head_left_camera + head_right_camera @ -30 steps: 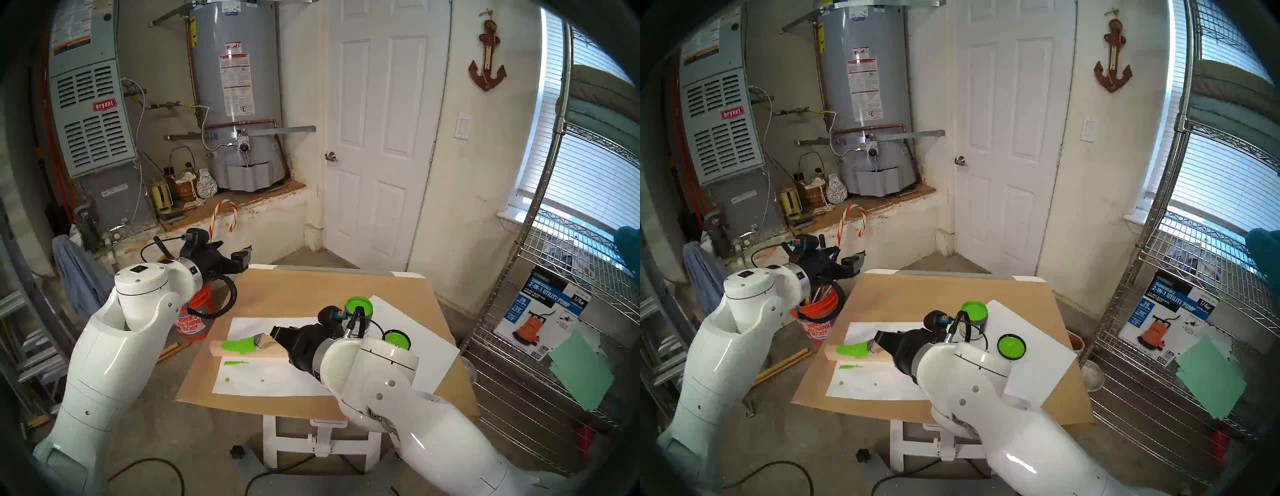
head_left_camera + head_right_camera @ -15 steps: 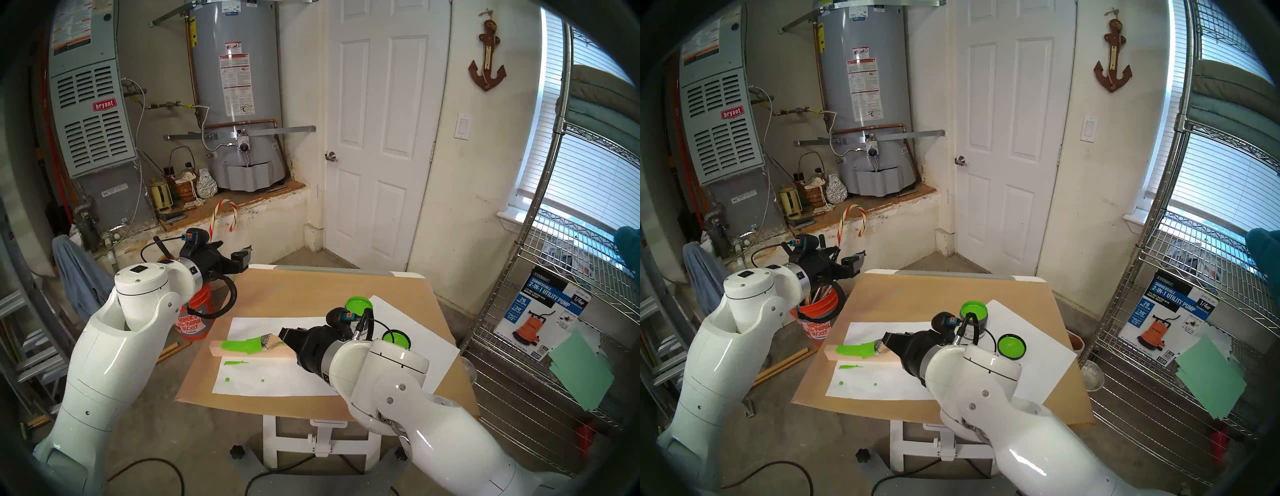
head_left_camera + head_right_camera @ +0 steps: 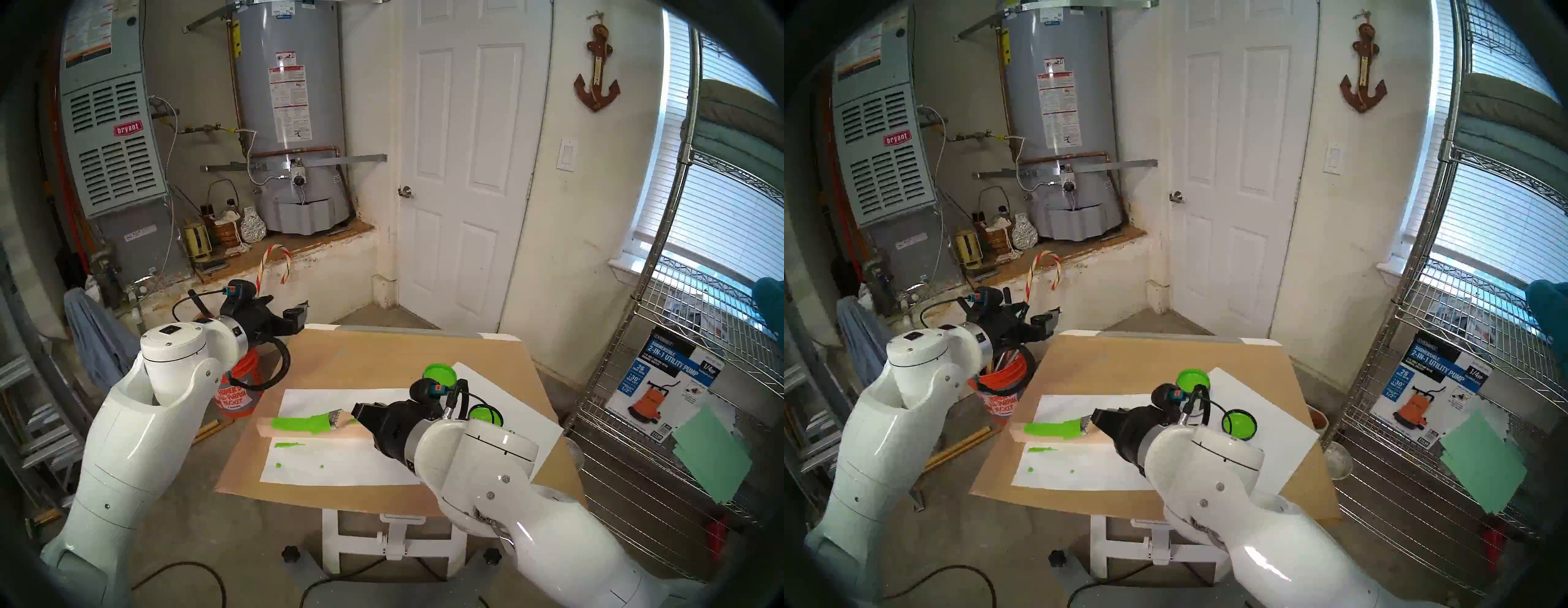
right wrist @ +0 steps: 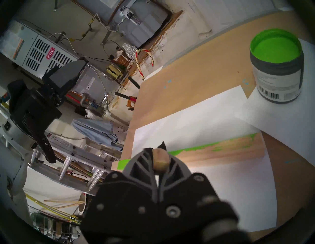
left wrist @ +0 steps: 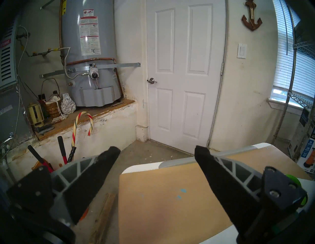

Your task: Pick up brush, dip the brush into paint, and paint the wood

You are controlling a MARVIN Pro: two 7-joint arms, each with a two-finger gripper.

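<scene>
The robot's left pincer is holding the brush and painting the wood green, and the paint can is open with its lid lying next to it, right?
Not quite: the right pincer holds the brush, as the head view shows. The left pincer is open, off the table's far left corner. The rest holds: the wood is getting green, the paint is open, and its lid lies beside it.

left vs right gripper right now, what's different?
The left gripper is open and empty; the right gripper is shut on the brush. The left gripper hovers off the table's far left corner; the right gripper is low over the wood, brush on its green-painted top. Both have black fingers.
</scene>
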